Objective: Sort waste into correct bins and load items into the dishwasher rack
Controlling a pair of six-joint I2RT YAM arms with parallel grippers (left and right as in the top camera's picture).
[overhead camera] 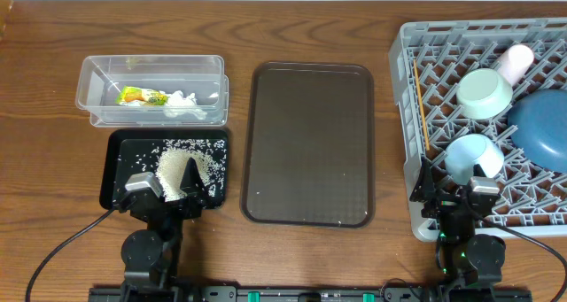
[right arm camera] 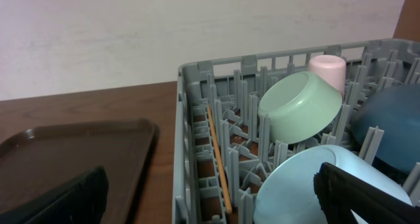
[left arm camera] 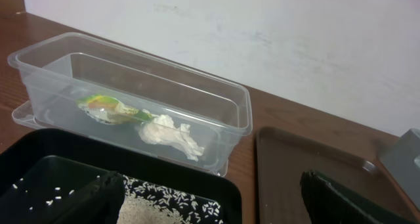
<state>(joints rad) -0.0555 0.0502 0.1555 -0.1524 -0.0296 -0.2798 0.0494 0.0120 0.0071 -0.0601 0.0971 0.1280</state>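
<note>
A brown wooden bench (overhead camera: 35,36) runs up to a pale wall, and I read it from the left. At the far left sits the clear tub (overhead camera: 89,72), with the yellow-green wrapper (overhead camera: 142,96) and the white tissue (overhead camera: 184,103) lying side by side on its floor. Just in front of it is the black tray (overhead camera: 120,151), holding a heap of rice (overhead camera: 182,165) with loose grains scattered around. My left claw (overhead camera: 170,185) hangs over that tray's near side, fingers spread wide, gripping nothing. In the middle lies the brown serving tray (overhead camera: 310,143), apart from both bins. On the right stands the grey rack (overhead camera: 403,89). The wooden stick (overhead camera: 420,107) lies along its left side among the pegs. One mint bowl (overhead camera: 484,93) leans on its side toward the back, the pink cup (overhead camera: 516,60) just behind it. A pale blue bowl (overhead camera: 472,157) sits nearer me, and the blue dish (overhead camera: 542,129) leans at the right edge. My right claw (overhead camera: 456,194) hovers at the rack's near edge, wide open and empty
</note>
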